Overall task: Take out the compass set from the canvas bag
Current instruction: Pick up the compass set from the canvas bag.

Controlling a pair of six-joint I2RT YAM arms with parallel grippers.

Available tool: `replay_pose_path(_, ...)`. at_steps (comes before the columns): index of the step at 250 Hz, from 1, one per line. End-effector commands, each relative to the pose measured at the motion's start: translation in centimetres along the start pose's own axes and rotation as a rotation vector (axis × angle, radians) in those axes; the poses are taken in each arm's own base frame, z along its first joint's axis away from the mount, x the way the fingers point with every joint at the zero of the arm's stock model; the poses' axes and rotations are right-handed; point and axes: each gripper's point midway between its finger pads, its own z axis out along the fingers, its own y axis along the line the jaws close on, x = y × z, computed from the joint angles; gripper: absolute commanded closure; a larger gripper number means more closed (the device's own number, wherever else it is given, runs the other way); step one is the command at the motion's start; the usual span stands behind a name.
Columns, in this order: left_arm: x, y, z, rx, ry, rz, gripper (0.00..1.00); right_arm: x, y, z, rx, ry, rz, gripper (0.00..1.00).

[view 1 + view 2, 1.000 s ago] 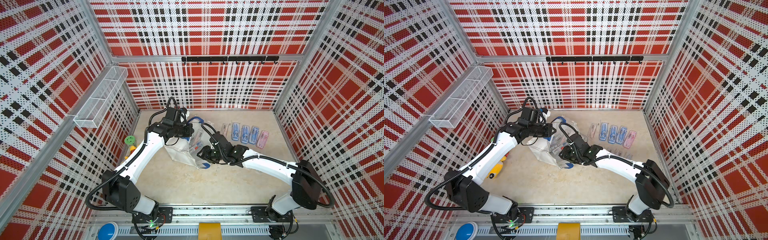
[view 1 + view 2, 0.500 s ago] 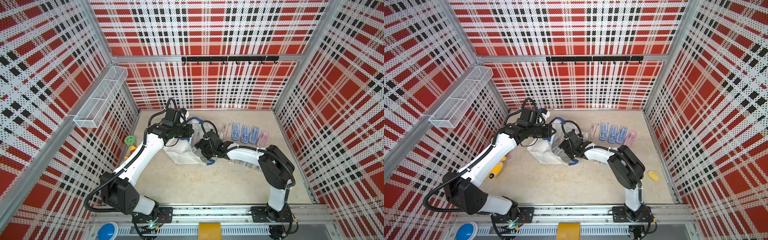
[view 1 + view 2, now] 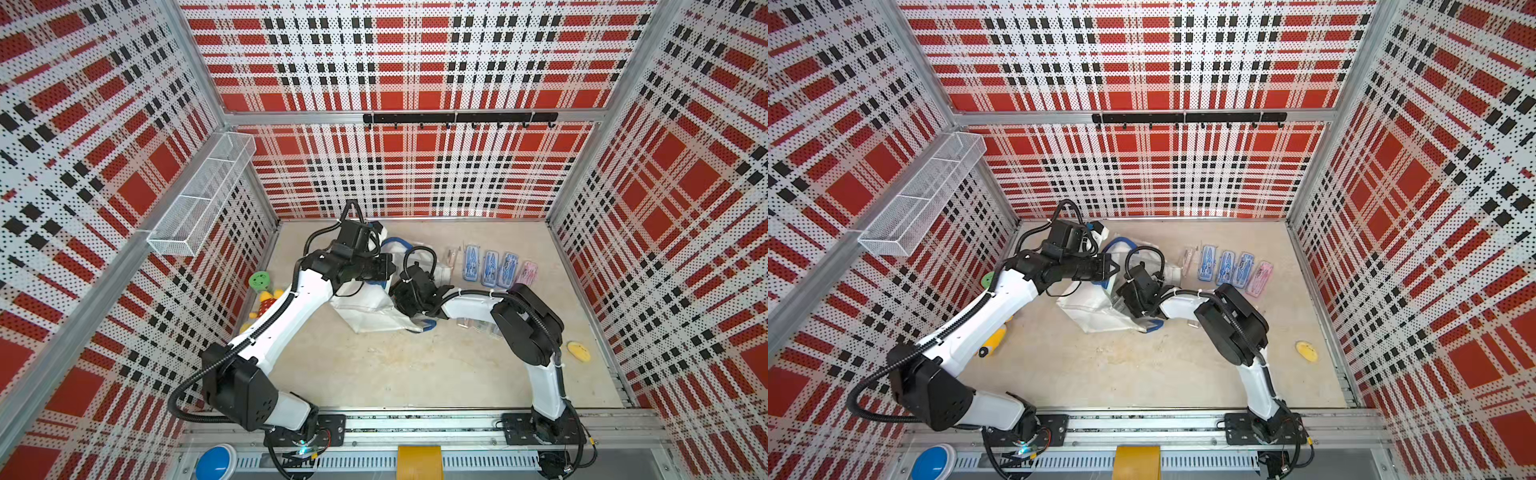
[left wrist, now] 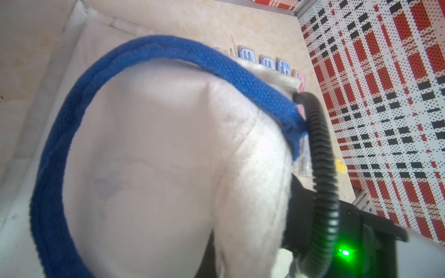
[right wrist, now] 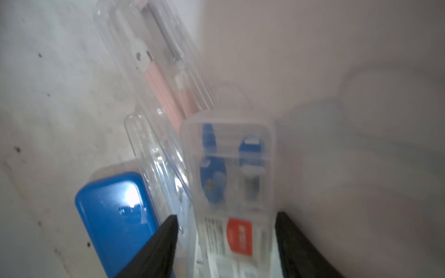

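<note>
The compass set [image 5: 228, 183] lies inside the canvas bag [image 3: 365, 316], long axis pointing straight away from my right gripper [image 5: 226, 223], its near end between my spread jaws. My left gripper [image 3: 386, 269] pinches the bag's rim.

I cnt 1 canvas bag [image 3: 370, 313], 3 blue compass cases [image 3: 490, 270] + 1 pink case [image 3: 528, 274] on worktop [image 3: 395, 374], 1 yellow piece [image 3: 578, 352], 1 wire basket [image 3: 199, 199].
</note>
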Motion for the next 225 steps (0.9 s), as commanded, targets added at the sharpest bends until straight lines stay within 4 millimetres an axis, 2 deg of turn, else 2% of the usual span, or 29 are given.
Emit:
replay_pose_path(1,-0.3,-4.8,-1.6,0.168,-0.023,0.065,1.00,0.3,-0.3,1.6,-0.031,0.020,0.031,0.41)
replay_pose_path(50,0.4,-5.0,-1.5,0.187,-0.006,0.077,1.00,0.2,3.0,1.4,-0.196,0.035,-0.017,0.54)
replay_pose_path(93,0.2,-3.1,-2.0,0.143,-0.029,0.034,1.00,0.7,5.3,-0.2,-0.273,0.055,-0.086,0.60)
replay_pose_path(159,-1.2,0.5,-2.8,0.078,-0.094,-0.056,1.00,1.5,7.9,-4.0,-0.365,0.070,-0.133,0.66)
replay_pose_path(203,-1.7,1.5,-3.1,0.066,-0.116,-0.078,1.00,2.4,9.6,-6.6,-0.404,0.077,-0.179,0.68)
replay_pose_path(225,-1.8,1.9,-3.4,0.060,-0.125,-0.084,1.00,2.5,9.6,-8.0,-0.407,0.070,-0.189,0.69)
